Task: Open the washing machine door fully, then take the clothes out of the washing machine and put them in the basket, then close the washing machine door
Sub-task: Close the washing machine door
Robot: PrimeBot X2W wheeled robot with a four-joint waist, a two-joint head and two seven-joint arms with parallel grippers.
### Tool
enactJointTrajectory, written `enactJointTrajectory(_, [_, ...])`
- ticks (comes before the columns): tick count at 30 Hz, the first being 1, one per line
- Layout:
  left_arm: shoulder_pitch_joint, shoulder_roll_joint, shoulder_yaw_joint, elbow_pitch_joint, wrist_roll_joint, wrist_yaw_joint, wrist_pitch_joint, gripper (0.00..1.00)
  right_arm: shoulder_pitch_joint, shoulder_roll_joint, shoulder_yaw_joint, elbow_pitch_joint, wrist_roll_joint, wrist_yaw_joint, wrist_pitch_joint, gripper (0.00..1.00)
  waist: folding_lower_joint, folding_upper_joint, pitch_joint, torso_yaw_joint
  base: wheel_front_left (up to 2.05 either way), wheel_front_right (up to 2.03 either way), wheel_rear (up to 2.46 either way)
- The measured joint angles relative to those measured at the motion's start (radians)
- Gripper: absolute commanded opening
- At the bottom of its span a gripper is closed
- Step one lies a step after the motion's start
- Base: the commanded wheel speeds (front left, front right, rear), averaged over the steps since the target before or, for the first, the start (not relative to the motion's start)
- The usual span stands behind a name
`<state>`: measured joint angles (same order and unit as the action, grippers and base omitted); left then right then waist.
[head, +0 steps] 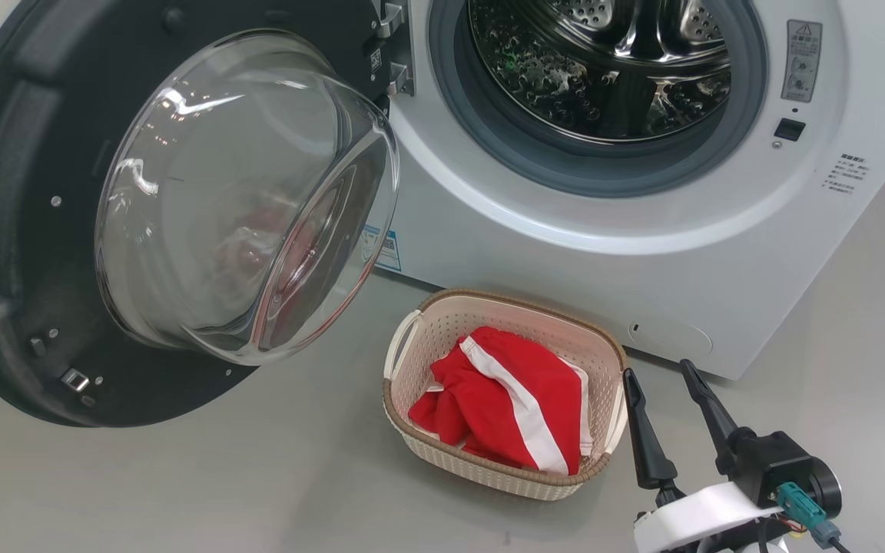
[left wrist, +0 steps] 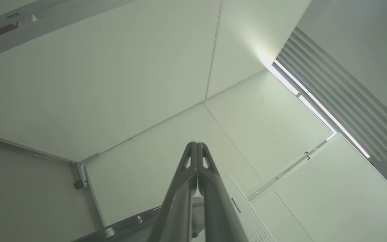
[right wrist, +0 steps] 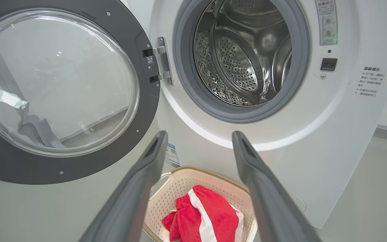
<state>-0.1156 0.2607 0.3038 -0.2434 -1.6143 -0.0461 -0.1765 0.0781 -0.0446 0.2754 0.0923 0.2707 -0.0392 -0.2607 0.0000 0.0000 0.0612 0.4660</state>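
Note:
The white washing machine (head: 565,253) (right wrist: 344,141) stands with its steel drum (head: 604,61) (right wrist: 247,57) bare inside. Its washing machine door (head: 20,230) (right wrist: 119,37) hangs wide open to the left, glass bowl facing out. On the floor in front sits the cream basket (head: 427,330) (right wrist: 180,183) with the red, white-banded clothes (head: 512,399) (right wrist: 200,218) lying in it. My right gripper (head: 661,372) (right wrist: 198,137) stands open and empty just right of the basket. In the left wrist view my left gripper (left wrist: 197,145) is shut on nothing, pointing up at pale ceiling panels.
Grey floor (head: 181,491) spreads around the basket. The open door takes up the space at the left. A slatted vent and light strip (left wrist: 314,101) cross the ceiling, and the machine's white top edge (left wrist: 244,208) lies below the left fingers.

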Motion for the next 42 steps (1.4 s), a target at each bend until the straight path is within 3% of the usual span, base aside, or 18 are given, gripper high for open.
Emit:
enactJointTrajectory(11, [-0.049, 0.086, 0.108, 0.231, -0.125, 0.068, 0.072, 0.00, -0.013, -0.001, -0.002, 0.001, -0.011, 0.003, 0.000, 1.00, 0.0000, 0.0000, 0.022, -0.003, 0.00, 0.00, 0.00])
enactJointTrajectory(17, [-0.060, 0.116, 0.030, 0.316, -0.172, 0.086, 0.184, 0.00, -0.028, -0.002, 0.000, 0.005, -0.019, 0.012, 0.000, 1.00, 0.0000, 0.0000, 0.040, -0.006, 0.00, 0.00, 0.00])
enactJointTrajectory(28, [-0.061, 0.128, -0.056, 0.395, -0.183, 0.082, 0.308, 0.00, -0.037, -0.002, 0.000, 0.011, -0.020, 0.021, 0.000, 1.00, 0.0000, 0.0000, 0.051, -0.016, 0.00, 0.00, 0.00])
enactJointTrajectory(42, [-0.069, 0.140, -0.097, 0.448, -0.229, 0.026, 0.430, 0.00, -0.051, -0.002, -0.008, 0.016, -0.027, 0.028, 0.000, 1.00, 0.0000, 0.0000, 0.065, -0.022, 0.00, 0.00, 0.00])
